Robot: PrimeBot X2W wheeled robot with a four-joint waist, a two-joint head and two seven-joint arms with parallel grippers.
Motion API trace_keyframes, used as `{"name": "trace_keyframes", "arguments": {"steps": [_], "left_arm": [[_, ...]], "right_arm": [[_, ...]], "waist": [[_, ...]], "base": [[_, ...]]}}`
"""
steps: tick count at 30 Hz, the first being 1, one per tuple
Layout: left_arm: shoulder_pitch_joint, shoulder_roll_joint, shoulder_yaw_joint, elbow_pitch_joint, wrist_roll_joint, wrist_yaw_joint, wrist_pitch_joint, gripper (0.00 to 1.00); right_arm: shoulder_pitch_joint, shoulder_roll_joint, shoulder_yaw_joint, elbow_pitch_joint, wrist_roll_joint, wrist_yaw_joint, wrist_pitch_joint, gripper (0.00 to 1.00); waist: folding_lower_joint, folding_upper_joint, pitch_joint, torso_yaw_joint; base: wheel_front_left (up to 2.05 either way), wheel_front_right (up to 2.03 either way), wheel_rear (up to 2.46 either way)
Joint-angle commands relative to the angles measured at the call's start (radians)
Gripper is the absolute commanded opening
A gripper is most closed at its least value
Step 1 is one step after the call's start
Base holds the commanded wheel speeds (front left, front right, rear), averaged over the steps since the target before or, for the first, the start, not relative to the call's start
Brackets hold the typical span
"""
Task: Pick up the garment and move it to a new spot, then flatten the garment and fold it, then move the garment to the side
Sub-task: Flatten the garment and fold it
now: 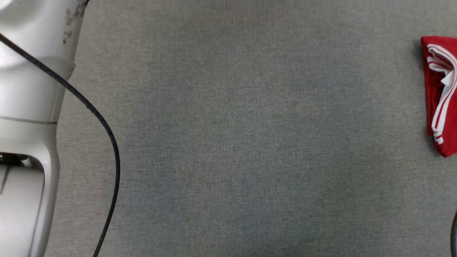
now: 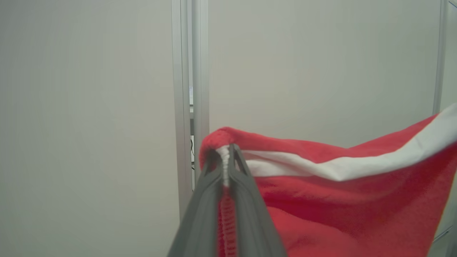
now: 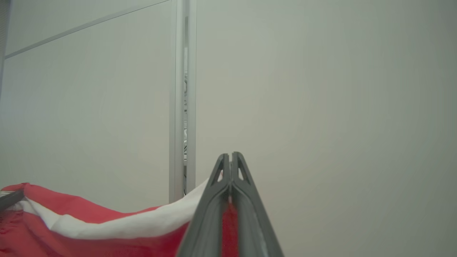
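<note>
Garment (image 2: 339, 200): red fleece-like cloth with a white stripe (image 2: 339, 167), held off the table by both arms. Left gripper (image 2: 228, 148): fingers closed, a hemmed edge pinched between them, the red fold capping the fingertips; the cloth spreads away to the right of the fingers in the left wrist view. Right gripper (image 3: 231, 155): fingers closed, red cloth clamped low between them; the garment (image 3: 107, 228) sags away to the left of the fingers in the right wrist view. Beyond both sets of fingertips: a pale metal post (image 2: 189, 71), just left of the tips, and a plain pale wall (image 2: 89, 107). Head view, near: pale forearm (image 1: 28, 107) at the left edge, a black cable (image 1: 107, 135) looping beside it. Below: grey table (image 1: 250, 142). At its right edge: folded cloth (image 1: 441, 96), red with white stripes, lying flat, partly cut off by the frame.
</note>
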Motion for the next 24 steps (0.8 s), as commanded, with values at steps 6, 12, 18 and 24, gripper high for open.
{"name": "trace_keyframes", "arguments": {"steps": [6,12,18,24], "left_arm": [[0.046,-0.028,0.020,0.058,0.032,-0.028,-0.018,0.00],[0.149,-0.044,0.006,0.104,0.069,-0.064,-0.018,0.00],[0.264,-0.052,0.014,0.167,0.082,-0.080,-0.018,0.00],[0.348,-0.056,-0.010,0.238,0.067,-0.089,-0.018,0.00]], "right_arm": [[0.114,0.032,0.001,0.010,-0.034,0.000,-0.006,0.00],[0.232,0.031,0.054,0.062,-0.004,0.000,-0.006,0.00],[0.368,0.008,0.131,0.112,0.029,0.000,-0.006,0.00],[0.468,-0.009,0.188,0.174,0.091,0.000,-0.006,0.00]], "waist": [[0.0000,0.0000,0.062,0.001],[0.0000,0.0000,0.071,0.012],[0.0000,0.0000,0.040,0.032],[0.0000,0.0000,-0.015,0.045]], "base": [[0.00,0.00,0.00],[0.00,0.00,0.00],[0.00,0.00,0.00],[0.00,0.00,0.00]]}}
